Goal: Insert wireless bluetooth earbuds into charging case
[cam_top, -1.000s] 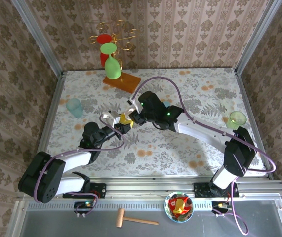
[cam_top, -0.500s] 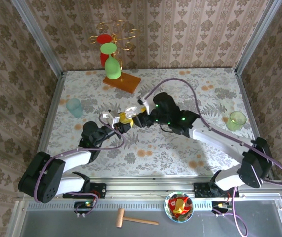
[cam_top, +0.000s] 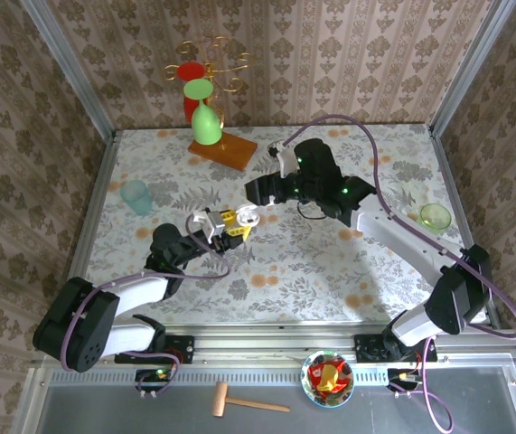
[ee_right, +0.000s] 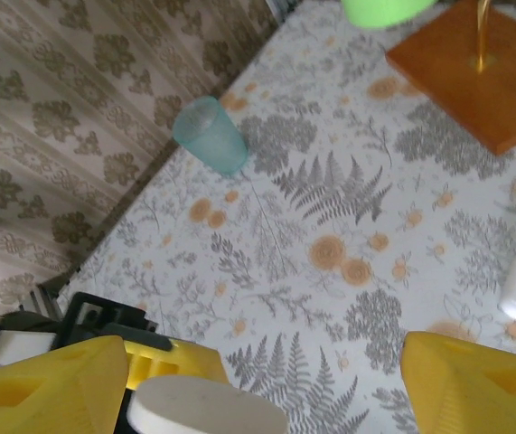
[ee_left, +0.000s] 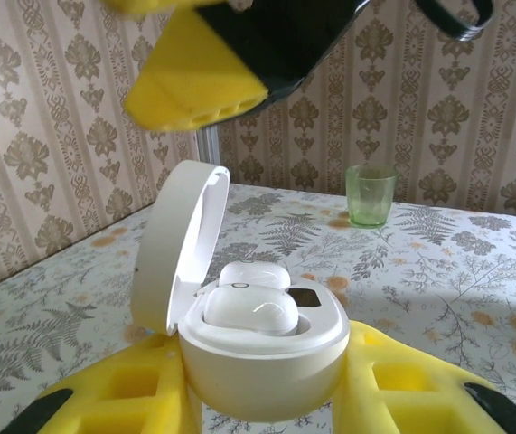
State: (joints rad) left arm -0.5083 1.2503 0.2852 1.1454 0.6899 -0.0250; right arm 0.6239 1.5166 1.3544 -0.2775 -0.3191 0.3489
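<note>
— Where's the high camera?
— Above and behind me, looking down on the whole table [cam_top: 312, 271].
— Your wrists?
— Left looks level and far across, the charging case [ee_left: 262, 362] close before it, green cup [ee_left: 371, 193] beyond. Right tilts steeply down from higher up; it shares the teal cup [ee_right: 211, 136] with the overhead.

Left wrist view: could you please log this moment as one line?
left gripper: shut on white pebble-shaped charging case | lid: open | two white earbuds: seated in case | right gripper: open, empty
</note>
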